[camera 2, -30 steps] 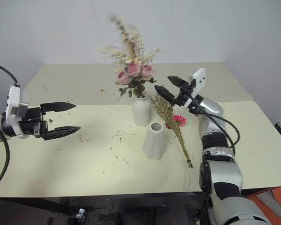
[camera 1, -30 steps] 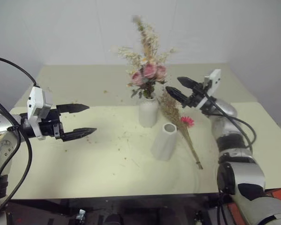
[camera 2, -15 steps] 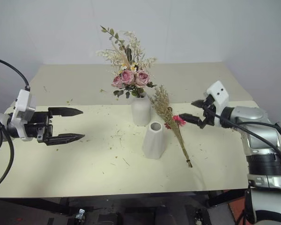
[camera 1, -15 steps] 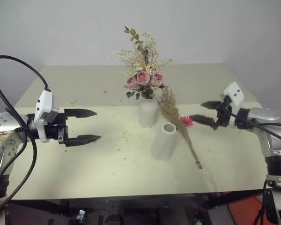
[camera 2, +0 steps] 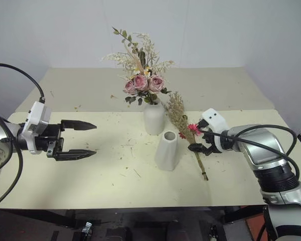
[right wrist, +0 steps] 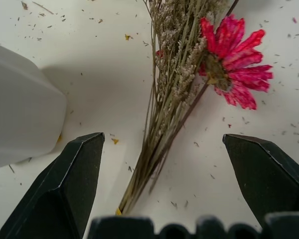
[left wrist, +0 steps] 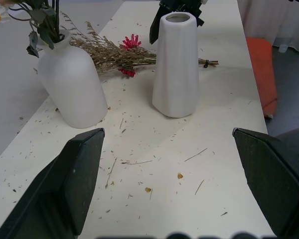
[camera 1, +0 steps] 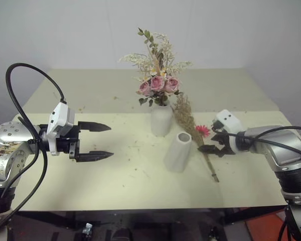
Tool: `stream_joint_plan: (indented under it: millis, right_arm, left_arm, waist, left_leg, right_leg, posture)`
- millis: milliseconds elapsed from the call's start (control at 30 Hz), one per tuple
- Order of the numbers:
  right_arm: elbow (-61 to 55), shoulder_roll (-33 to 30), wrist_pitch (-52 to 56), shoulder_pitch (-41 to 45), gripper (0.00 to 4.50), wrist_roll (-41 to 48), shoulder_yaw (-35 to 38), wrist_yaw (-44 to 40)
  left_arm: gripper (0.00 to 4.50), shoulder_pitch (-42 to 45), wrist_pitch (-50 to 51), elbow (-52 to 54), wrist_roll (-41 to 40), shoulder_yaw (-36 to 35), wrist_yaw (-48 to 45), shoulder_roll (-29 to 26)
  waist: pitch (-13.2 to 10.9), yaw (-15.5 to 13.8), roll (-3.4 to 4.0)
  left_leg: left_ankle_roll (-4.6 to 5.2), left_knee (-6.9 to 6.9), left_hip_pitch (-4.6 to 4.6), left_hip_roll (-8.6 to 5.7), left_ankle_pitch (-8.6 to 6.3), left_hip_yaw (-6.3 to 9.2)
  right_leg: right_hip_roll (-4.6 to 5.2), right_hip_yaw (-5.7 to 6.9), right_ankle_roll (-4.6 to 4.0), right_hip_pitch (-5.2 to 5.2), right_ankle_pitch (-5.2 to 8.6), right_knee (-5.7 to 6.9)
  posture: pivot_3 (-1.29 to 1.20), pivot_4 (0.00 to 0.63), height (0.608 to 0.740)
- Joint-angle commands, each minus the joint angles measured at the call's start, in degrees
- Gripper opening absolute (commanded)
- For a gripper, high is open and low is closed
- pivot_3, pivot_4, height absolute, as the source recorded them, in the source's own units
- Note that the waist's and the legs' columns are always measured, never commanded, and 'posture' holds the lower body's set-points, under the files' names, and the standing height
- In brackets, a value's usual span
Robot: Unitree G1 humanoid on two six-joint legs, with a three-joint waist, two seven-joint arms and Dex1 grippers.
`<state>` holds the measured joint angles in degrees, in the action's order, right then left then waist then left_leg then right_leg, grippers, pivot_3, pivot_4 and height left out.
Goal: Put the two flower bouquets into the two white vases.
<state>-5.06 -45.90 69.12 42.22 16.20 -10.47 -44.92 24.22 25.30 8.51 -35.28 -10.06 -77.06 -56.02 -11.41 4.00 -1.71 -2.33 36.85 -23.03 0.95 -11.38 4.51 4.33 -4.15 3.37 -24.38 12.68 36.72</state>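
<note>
We see bare desk (camera 1: pixel 115 170) before the left claw (camera 1: pixel 99 141). The tapered vase (camera 1: pixel 178 152) stands just beside the dried bouquet (camera 1: pixel 193 130), crowding the right claw's (camera 1: pixel 209 145) inner side.

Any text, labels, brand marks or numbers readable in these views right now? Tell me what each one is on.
None: no readable text anywhere.
Bottle-shaped vase holding the rose bouquet: plain white, no mark.
Tapered vase: plain white, no mark.
Dried bouquet on the table: no tag or label.
Left gripper and right gripper: housings show no legible lettering.
</note>
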Motion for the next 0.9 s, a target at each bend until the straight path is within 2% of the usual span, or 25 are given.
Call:
stream_joint_plan:
  millis: [33,133,400,500,700,900]
  right_arm:
    - [1.44,-0.05,0.48,2.59,4.31,-0.58,-1.14,0.27]
    - [3.59,-0.23,0.00,3.22,3.66,-1.14,-2.90,-0.10]
    - [6.29,-0.42,0.73,3.61,0.87,-1.29,-5.07,-0.90]
    - [6.84,0.02,0.55,3.53,0.02,-1.66,-4.95,-0.50]
    - [8.35,1.48,-0.11,4.82,0.02,-3.01,-1.80,3.53]
    - [14.12,7.92,-8.88,8.85,0.02,-5.69,13.57,19.80]
  left_arm:
    - [4.50,-0.57,-0.65,1.77,0.08,-1.07,0.33,-0.53]
    - [4.50,-1.47,-0.73,2.31,-0.03,-1.56,0.47,-0.59]
    - [4.50,-4.40,-1.71,2.30,0.69,-3.92,1.93,-1.17]
    - [4.50,-4.93,-2.41,1.25,1.44,-4.70,1.62,-1.63]
    - [4.50,-3.57,-3.29,-0.28,1.95,-4.55,1.24,-2.10]
    - [4.50,-2.69,-3.91,-0.94,2.41,-3.81,1.24,-1.81]
  waist:
    - [0.00,-0.02,0.00]
    - [0.00,-0.05,0.00]
    - [0.00,0.02,0.00]
    - [0.00,-0.03,-0.01]
    - [0.00,0.02,-0.01]
    - [0.00,-0.05,0.00]
  left_leg:
    - [0.00,0.00,0.00,0.00,0.00,0.00]
    - [0.00,0.00,-0.03,0.00,0.00,0.00]
    - [0.00,0.00,-0.02,0.00,0.00,0.00]
    - [0.00,0.00,-0.02,0.00,0.00,0.01]
    - [0.00,0.00,0.00,0.01,0.00,0.01]
    - [0.00,0.00,-0.03,0.00,0.00,0.01]
  right_leg:
    - [0.00,0.00,0.00,0.00,0.00,0.00]
    - [0.00,0.01,0.00,0.00,0.00,-0.03]
    - [0.00,0.01,-0.01,-0.01,0.00,-0.02]
    - [0.00,0.02,-0.01,0.00,0.00,-0.02]
    - [0.00,0.02,0.00,0.01,0.00,-0.02]
    - [0.00,0.02,-0.09,-0.03,-0.06,0.01]
  posture:
    - [0.00,0.150,0.740]
    - [0.00,0.150,0.740]
    - [0.00,0.150,0.740]
    - [0.00,0.150,0.740]
    - [0.00,0.150,0.740]
    - [0.00,0.150,0.740]
